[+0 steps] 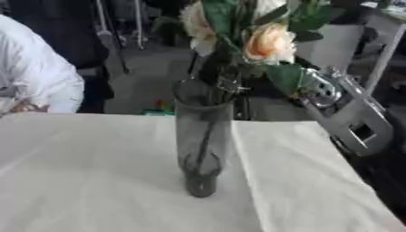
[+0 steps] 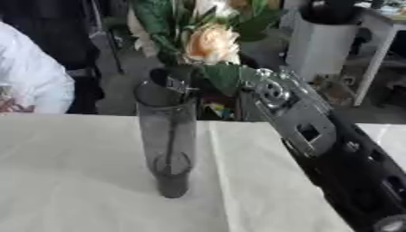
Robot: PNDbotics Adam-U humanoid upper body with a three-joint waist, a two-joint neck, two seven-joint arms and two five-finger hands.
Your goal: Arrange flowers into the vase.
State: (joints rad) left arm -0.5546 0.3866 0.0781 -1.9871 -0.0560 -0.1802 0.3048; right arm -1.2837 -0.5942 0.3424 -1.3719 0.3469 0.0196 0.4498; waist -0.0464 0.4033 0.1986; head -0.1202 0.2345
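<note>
In the left eye view, a tall smoky-grey glass vase [image 1: 202,140] stands upright on the tabletop [image 1: 87,181], which is covered in a white cloth. The flowers [image 1: 268,43], pale peach roses with dark green leaves, sit above the rim, and their stems run down inside the glass. The right hand [image 1: 230,81] is at the rim among the leaves, coming in from the right on a silver and black forearm; foliage partly hides its fingers, so I cannot tell whether they are apart or clamped on the stems.

In the right eye view, the same vase [image 2: 168,140] stands a little left of centre, one peach bloom [image 2: 210,44] just above its mouth. The right arm [image 2: 297,120] slants down from the vase rim to the near right corner. The left hand shows in neither view.
</note>
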